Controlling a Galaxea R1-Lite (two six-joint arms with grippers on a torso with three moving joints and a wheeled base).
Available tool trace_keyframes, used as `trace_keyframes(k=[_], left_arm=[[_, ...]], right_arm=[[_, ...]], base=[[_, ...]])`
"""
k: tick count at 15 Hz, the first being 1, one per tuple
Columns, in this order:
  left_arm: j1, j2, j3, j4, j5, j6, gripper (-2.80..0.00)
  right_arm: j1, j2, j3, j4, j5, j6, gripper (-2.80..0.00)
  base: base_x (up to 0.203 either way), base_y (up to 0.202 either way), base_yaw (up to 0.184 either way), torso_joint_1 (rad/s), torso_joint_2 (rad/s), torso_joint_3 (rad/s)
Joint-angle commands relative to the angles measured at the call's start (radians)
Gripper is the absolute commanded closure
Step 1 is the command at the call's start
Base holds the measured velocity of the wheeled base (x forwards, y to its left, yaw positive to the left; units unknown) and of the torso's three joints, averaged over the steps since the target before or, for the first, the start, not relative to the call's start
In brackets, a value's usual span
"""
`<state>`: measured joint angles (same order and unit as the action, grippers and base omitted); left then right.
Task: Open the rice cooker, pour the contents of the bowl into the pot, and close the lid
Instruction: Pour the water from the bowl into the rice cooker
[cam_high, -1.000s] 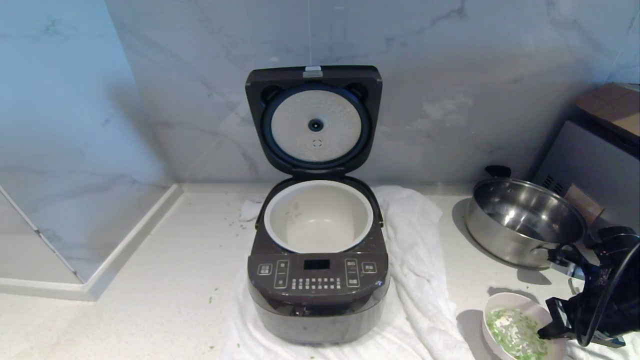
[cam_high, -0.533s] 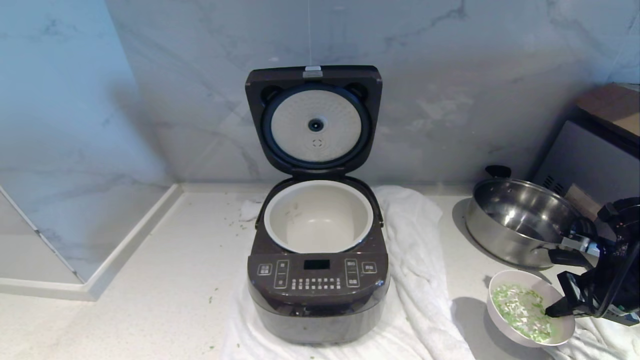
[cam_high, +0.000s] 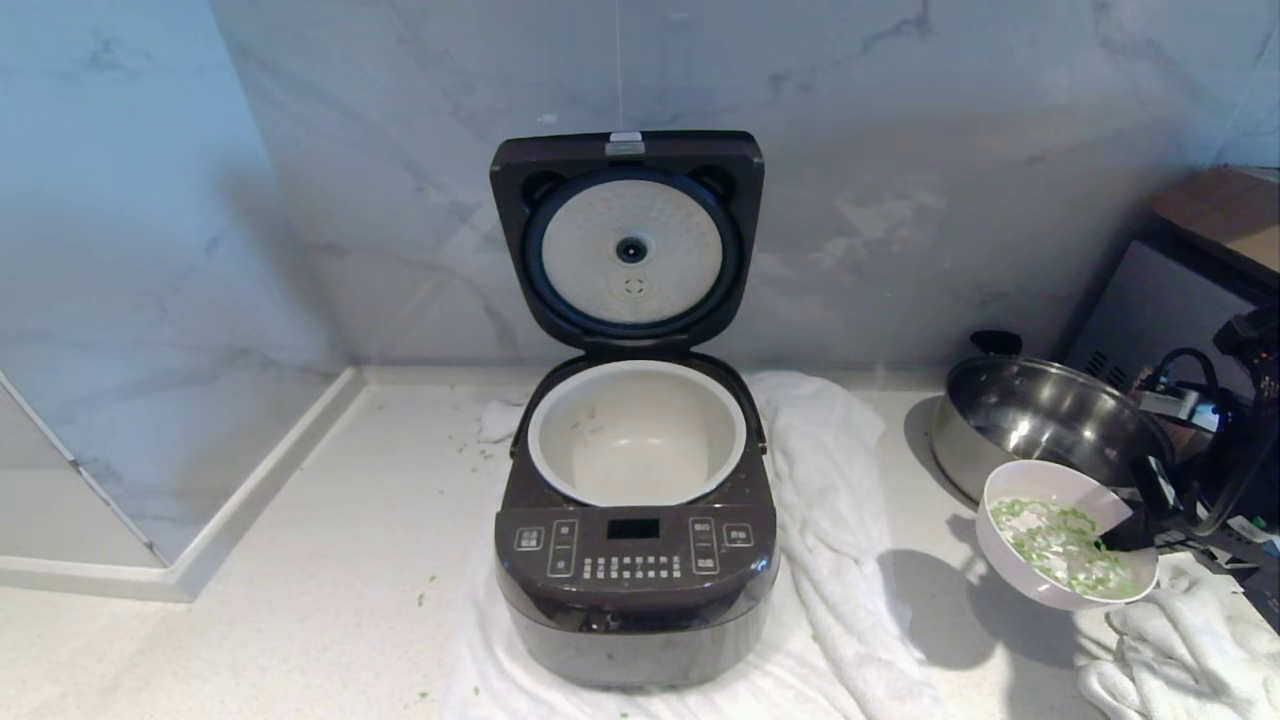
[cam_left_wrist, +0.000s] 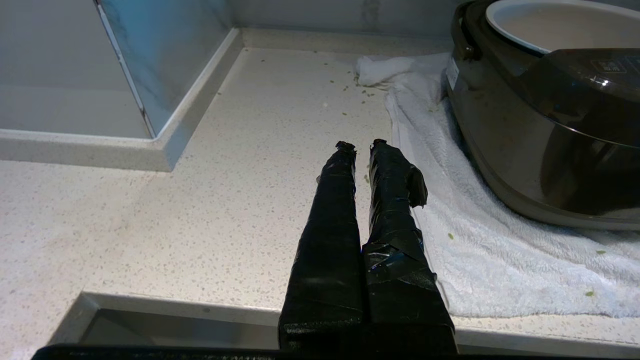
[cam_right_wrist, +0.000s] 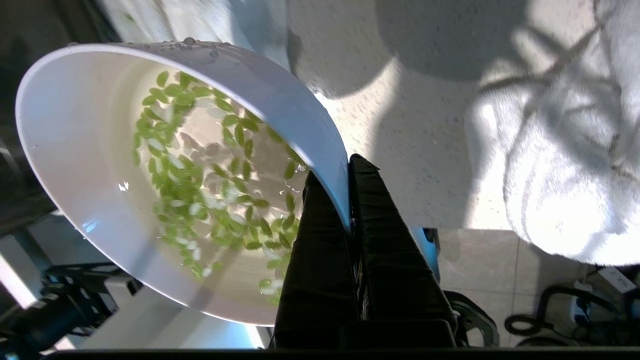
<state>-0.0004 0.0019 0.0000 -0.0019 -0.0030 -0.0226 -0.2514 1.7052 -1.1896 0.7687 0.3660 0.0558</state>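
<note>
right gripper (cam_high: 1128, 530): jaws clamped on bowl (cam_high: 1065, 534) rim, lifted, right of tabletop | pot (cam_high: 637, 432) lies left, slightly farther (lid up) | left gripper (cam_left_wrist: 361, 146): jaws nearly together, apparently empty

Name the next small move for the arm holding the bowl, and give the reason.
Probably carry the bowl leftward toward the open pot. The right gripper is shut on its rim, it hangs above the counter beside the steel pan, and the lid already stands up.
</note>
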Motion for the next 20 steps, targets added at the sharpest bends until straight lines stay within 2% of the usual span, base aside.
trace_keyframes(k=[1,6,10,13,17,20], left_arm=[[0.0,0.001,0.002,-0.001,0.0,0.0,0.0],[-0.001,0.001,0.002,-0.001,0.0,0.0,0.0],[0.0,0.001,0.002,-0.001,0.0,0.0,0.0],[0.0,0.001,0.002,0.0,0.0,0.0,0.0],[0.0,0.001,0.002,-0.001,0.0,0.0,0.0],[0.0,0.001,0.002,-0.001,0.0,0.0,0.0]], right_arm=[[0.039,0.038,-0.125,0.047,0.003,0.047,0.0],[0.134,0.155,-0.422,0.202,0.005,0.152,0.0],[0.227,0.242,-0.588,0.241,0.004,0.253,0.0],[0.266,0.317,-0.701,0.258,0.002,0.335,0.0],[0.322,0.362,-0.773,0.258,-0.005,0.401,0.0],[0.373,0.365,-0.777,0.251,-0.007,0.439,0.0]], base=[[0.0,0.0,0.0,0.0,0.0,0.0],[0.0,0.0,0.0,0.0,0.0,0.0],[0.0,0.0,0.0,0.0,0.0,0.0],[0.0,0.0,0.0,0.0,0.0,0.0],[0.0,0.0,0.0,0.0,0.0,0.0],[0.0,0.0,0.0,0.0,0.0,0.0]])
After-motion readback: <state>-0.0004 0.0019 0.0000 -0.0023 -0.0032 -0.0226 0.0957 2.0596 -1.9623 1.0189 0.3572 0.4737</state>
